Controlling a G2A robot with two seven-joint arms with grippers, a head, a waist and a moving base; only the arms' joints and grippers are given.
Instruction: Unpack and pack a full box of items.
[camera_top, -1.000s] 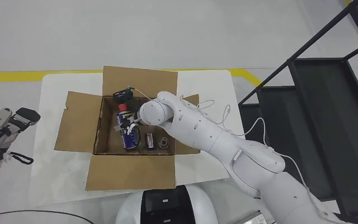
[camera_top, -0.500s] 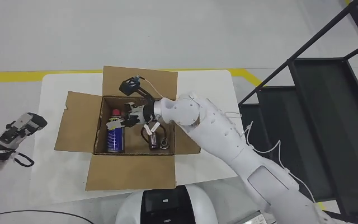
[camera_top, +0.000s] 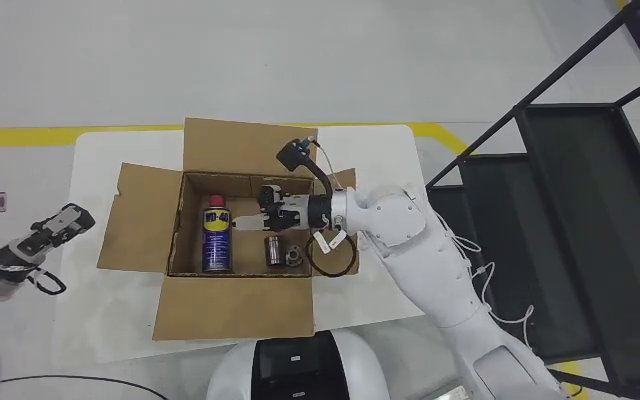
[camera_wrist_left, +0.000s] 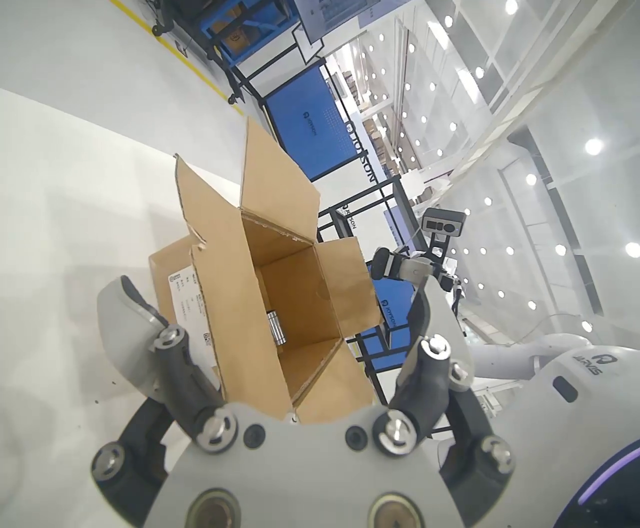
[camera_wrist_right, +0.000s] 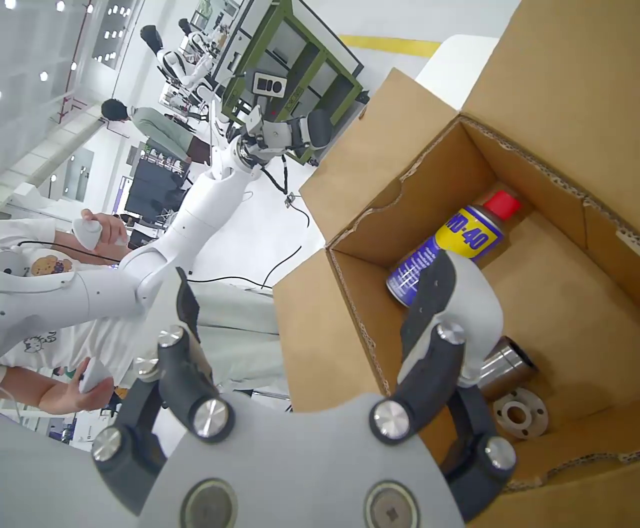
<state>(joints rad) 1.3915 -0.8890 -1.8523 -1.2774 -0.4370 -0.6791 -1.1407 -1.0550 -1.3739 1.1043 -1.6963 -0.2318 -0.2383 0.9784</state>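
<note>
A white-armed robot's right hand (camera_top: 266, 208) hangs over an open cardboard box (camera_top: 250, 145) on a white surface (camera_top: 100, 300), its two fingers spread with nothing between them. Seen from above, a blue-and-yellow spray can (camera_top: 216, 235) lies flat on the box floor just past the fingertips, its red cap pointing to the far wall. A short metal cylinder (camera_top: 271, 250) and a round metal flange (camera_top: 293, 257) lie just beside each other, close under the side of that hand nearer the robot. The left hand (camera_top: 55, 228) hangs well apart from the box, at the outer edge of the surface. From the left wrist, that hand's fingers (camera_wrist_left: 125, 310) stand wide apart and hold nothing. The box stands ahead of them with its flaps out and the cylinder visible on its floor, and the right hand shows beyond the far flap. From the right wrist, the fingers (camera_wrist_right: 450, 290) are likewise parted and empty. The can lies ahead of one fingertip, the cylinder and flange sit close by that finger's base, and the left hand shows far off past the box's corner.
</note>
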